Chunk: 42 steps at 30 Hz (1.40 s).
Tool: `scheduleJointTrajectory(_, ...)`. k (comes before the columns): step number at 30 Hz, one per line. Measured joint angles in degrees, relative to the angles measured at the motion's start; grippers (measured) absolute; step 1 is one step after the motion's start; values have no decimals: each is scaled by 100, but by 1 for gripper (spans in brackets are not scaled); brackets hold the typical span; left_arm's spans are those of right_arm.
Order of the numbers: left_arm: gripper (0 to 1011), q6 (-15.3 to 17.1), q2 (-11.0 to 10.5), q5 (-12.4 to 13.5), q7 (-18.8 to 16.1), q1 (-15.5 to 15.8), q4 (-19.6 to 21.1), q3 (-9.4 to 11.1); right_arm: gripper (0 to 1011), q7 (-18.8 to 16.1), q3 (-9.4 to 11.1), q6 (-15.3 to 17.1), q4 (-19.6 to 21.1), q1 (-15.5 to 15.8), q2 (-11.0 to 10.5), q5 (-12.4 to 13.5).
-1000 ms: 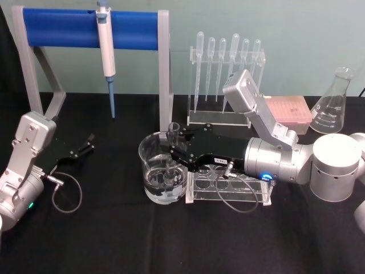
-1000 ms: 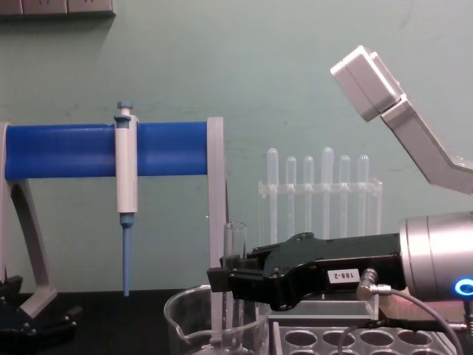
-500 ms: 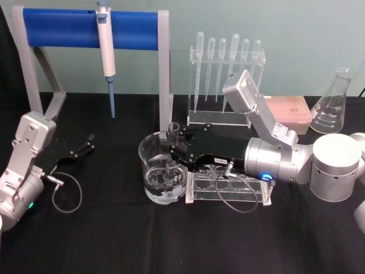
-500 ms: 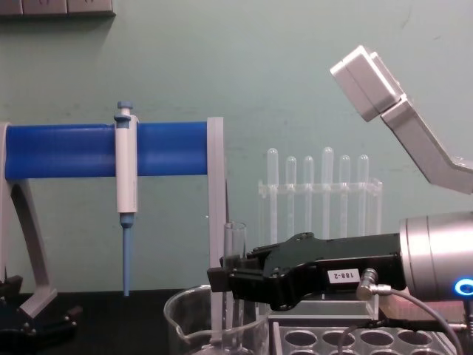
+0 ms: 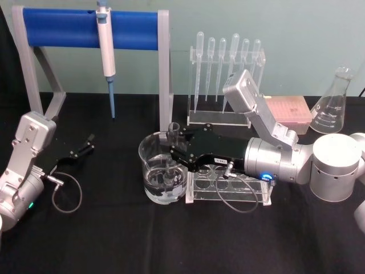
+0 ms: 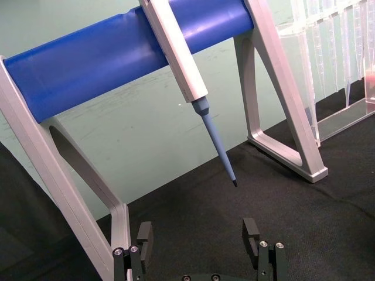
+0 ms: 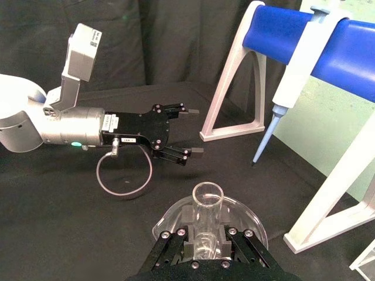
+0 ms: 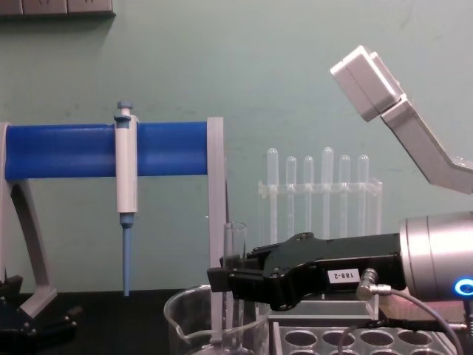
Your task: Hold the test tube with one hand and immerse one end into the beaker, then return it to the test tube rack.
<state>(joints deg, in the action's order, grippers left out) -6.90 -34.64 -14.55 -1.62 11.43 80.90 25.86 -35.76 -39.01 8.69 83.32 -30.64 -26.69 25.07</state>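
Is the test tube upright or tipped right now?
Upright: the test tube stands vertically in the beaker, clamped by the right gripper.

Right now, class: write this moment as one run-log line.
right end effector: shut on test tube | test tube: upright, lower end in beaker | left end effector: open, idle at table's left

We see the test tube (image 5: 170,149), clamped upright in our right gripper (image 5: 173,149), sitting just as high as a second ago, its flared rim still above the rim of the beaker (image 5: 149,144), its bottom end inside.
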Motion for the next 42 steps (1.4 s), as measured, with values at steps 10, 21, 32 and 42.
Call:
scheduleJointTrajectory(10, 1000, 0, 0, 0, 0, 0, 0, 0, 225, 0, 0, 0, 0, 0, 0, 0)
scheduleJointTrajectory(21, 1000, 0, 0, 0, 0, 0, 0, 0, 225, -112, 68, 56, 118, -21, -52, 63)
scheduleJointTrajectory(32, 1000, 0, 0, 0, 0, 0, 0, 0, 225, -171, 431, 424, 1032, -131, -486, 461)
scheduleJointTrajectory(42, 1000, 0, 0, 0, 0, 0, 0, 0, 225, -133, 857, 526, 1943, 17, -1114, 899)
